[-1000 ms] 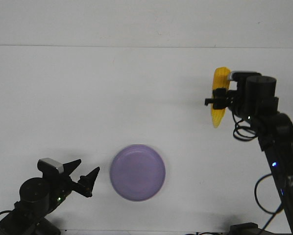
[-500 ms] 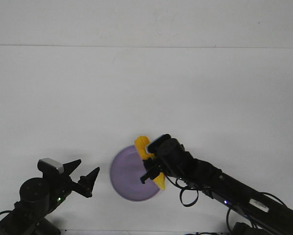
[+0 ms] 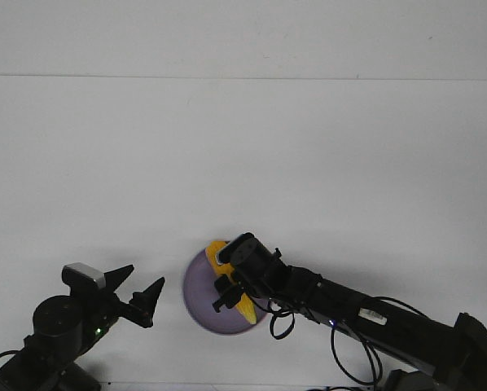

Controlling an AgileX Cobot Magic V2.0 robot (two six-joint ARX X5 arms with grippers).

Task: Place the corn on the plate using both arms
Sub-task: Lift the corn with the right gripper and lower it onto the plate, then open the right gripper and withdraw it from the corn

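1. One plate (image 3: 196,300), one corn (image 3: 245,308) and two arms are on view, all over a white worktop (image 3: 243,179).
2. The plate is round, shallow and lavender. It sits near the front edge of the worktop, a little left of the middle.
3. The corn is yellow-orange. Only two bits of it show: a rounded end at the plate's far rim and a paler end over the plate's right half. The rest is hidden behind the right wrist.
4. The right arm (image 3: 357,318) reaches in from the front right corner, its gripper (image 3: 227,295) over the plate. Its jaws are opening to let go of the corn.
5. The left arm (image 3: 56,326) sits at the front left corner. Its gripper (image 3: 142,297) points at the plate, just beside it but apart, with its jaws spread wide and holding nothing.
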